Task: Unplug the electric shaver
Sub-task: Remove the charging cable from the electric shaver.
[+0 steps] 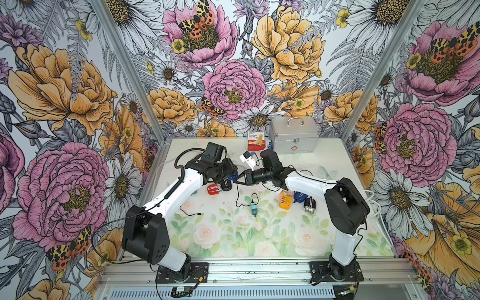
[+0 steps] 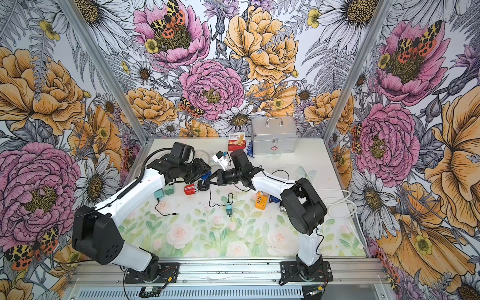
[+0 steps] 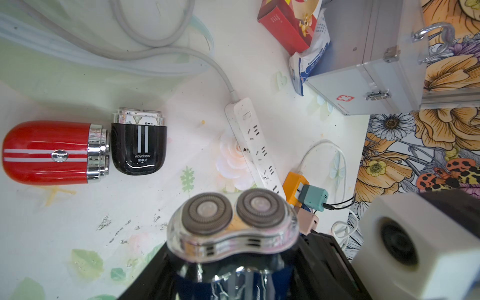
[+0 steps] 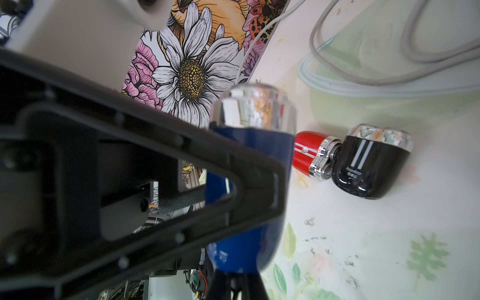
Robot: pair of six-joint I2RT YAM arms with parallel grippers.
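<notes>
Steadiness mattered: my left tool (image 1: 230,175) was clamped round the blue shaver (image 3: 233,226), lifted clear of the desk (image 1: 223,233) just beside the red shaver (image 3: 49,152); my right tool (image 1: 237,181) was pressed together right against the blue shaver, where the black cable (image 1: 237,197) hung down toward the teal charger (image 1: 254,209); whether it truly pinched the plug I could not tell. I judged a straight pull along the socket's line best, with no twisting. Black shaver (image 3: 139,145), touching the red shaver's head, read "Royalstar"; the red box (image 1: 256,142) beyond the red shaver read "Bandage".
</notes>
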